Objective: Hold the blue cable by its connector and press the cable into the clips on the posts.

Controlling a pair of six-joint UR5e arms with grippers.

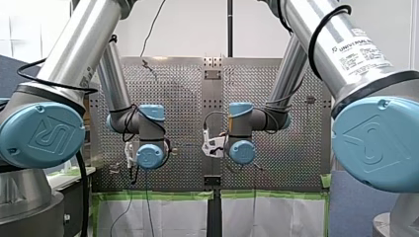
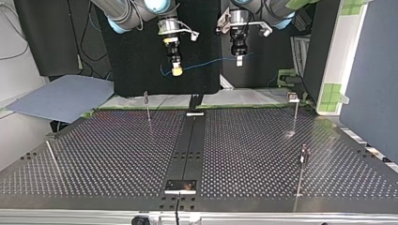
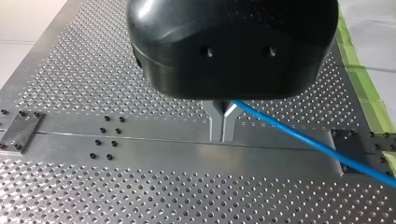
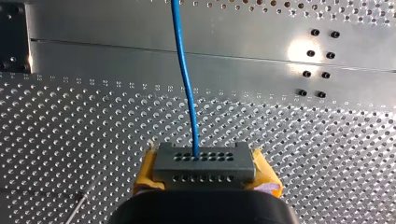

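Top view, left to right.

At left, well above the perforated table (image 2: pixel 117 154): my right gripper (image 2: pixel 176 70), yellow pads clamped on the grey connector (image 4: pixel 204 165). Gripped by its two flanks, leaving the holed face and the cable exit free.

Strung rightward from there: the blue cable (image 2: pixel 206 63), in the air with a shallow sag, clear of the table.

At right: my left gripper (image 2: pixel 239 58), metal fingers (image 3: pixel 217 123) closed together, apparently pinching the cable near their roots. Contact point hidden under the black housing (image 3: pixel 233 42). Probably placed so as to give a span between two holds for pressing down.

On the table: far-left post (image 2: pixel 147 105), far-right post (image 2: pixel 294 112), near-right post (image 2: pixel 303 164). Clips (image 2: pixel 294 97) at the tops, none with cable in it. Routing judged not yet begun.

Writing, front view:
- UR emblem on the blue joint cap (image 1: pixel 44 136).
- Label (image 1: pixel 363 52) on my right arm (image 1: pixel 316 29), reading "UNIVERSAL ROBOTS".
- Left wrist view: engraved marks along the centre rail (image 3: pixel 140 144), too small to read.
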